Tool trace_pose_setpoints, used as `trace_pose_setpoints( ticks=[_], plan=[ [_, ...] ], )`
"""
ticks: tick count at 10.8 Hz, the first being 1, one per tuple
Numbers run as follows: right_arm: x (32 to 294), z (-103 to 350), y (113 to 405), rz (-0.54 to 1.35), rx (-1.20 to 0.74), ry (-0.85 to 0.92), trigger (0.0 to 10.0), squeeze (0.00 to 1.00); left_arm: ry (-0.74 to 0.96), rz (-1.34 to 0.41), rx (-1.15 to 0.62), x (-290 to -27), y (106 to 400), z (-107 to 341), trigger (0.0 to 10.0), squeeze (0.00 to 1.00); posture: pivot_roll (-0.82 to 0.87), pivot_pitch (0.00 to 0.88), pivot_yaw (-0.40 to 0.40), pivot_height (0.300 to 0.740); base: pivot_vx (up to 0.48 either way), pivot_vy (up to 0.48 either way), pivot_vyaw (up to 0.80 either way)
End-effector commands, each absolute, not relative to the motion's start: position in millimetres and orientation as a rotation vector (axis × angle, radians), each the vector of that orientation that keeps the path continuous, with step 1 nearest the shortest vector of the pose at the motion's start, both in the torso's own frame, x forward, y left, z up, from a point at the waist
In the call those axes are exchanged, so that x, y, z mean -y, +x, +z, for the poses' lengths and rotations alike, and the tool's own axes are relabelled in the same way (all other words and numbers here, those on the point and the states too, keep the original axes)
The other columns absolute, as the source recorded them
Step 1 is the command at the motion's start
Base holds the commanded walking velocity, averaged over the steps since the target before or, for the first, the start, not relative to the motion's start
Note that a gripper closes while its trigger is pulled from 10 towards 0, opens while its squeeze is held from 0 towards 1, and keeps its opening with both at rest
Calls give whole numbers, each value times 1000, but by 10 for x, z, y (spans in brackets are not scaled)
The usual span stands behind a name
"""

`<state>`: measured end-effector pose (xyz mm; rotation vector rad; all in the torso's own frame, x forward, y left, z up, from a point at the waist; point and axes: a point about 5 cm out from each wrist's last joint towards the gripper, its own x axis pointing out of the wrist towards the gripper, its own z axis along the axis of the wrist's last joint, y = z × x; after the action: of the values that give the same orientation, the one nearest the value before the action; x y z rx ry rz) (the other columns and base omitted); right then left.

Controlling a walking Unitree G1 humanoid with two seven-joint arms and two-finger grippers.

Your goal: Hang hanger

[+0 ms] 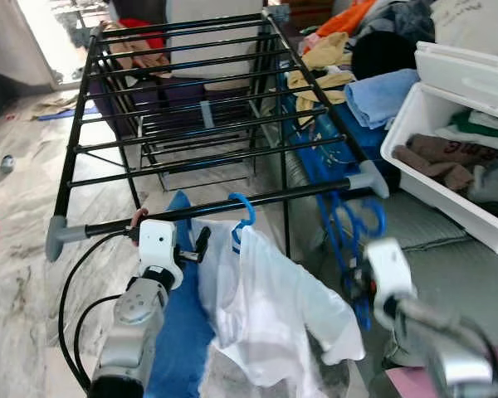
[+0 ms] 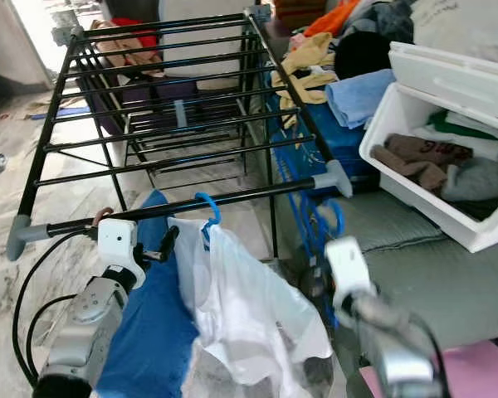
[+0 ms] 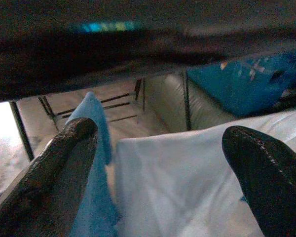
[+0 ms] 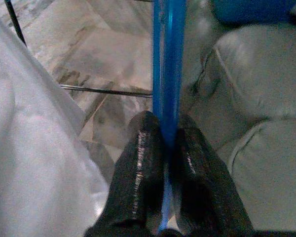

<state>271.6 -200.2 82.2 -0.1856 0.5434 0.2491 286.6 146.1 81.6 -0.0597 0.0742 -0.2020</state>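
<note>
A black metal folding drying rack (image 1: 191,91) stands on a marble floor (image 1: 25,191), and a white shirt on a blue plastic hanger (image 1: 242,217) already hangs from its nearest rail (image 1: 232,207), the hook curled over the bar. Beside it a blue cloth (image 1: 178,315) drapes down from the same rail. The left gripper (image 1: 201,242) sits just under that rail, beside the shirt's shoulder, its two black fingers (image 3: 64,163) spread wide apart with nothing between them.

The right gripper (image 4: 163,163) is low and to the right of the shirt, fingers closed tight on a thin blue plastic bar. That bar appears to belong to a second blue hanger (image 1: 361,240), held below the rail's grey end cap (image 1: 369,178). From the right wrist view its long axis runs straight out along the fingers, away from the wrist, towards the floor and a grey cushion (image 4: 256,98).

By the look of things, one garment is hung and this hanger is the piece in hand. The next move would call for lifting it, turning its hook upward and bringing it over a free stretch of rail without snagging the shirt.

A white plastic bin of folded clothes (image 1: 448,157) sits off to the right.
</note>
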Motion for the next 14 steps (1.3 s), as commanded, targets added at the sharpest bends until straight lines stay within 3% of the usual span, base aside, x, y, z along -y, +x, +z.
trace_pose_setpoints(
  ticks=[1, 4, 7, 11, 14],
  plan=[
    [1995, 923, 2825, 285, -508, -189, 10000, 0, -78, -203, -59, -1487, 2835, 869, 10000, 0, -29, 27, 31, 740, 0, 0, 0],
    [2062, 995, 3071, 228, -515, -141, 10000, 0, -69, -207, -86, -1510, 2788, 834, 10000, 0, -11, 27, 34, 740, 0, 0, 0],
    [1904, 861, 3320, 261, -599, 25, 10000, 0, -57, -225, -90, -1506, 2815, 875, 10000, 0, 7, 16, 48, 740, 0, 0, 0],
    [1774, 719, 3422, 323, -658, -5, 10000, 0, -53, -236, -103, -1496, 2785, 867, 10000, 0, 18, 18, 43, 740, 0, 0, 0],
    [1826, 580, 3374, 323, -689, -58, 10000, 0, -52, -235, -112, -1498, 2764, 862, 10000, 0, 16, 24, 45, 740, 0, 0, 0]
  ],
)
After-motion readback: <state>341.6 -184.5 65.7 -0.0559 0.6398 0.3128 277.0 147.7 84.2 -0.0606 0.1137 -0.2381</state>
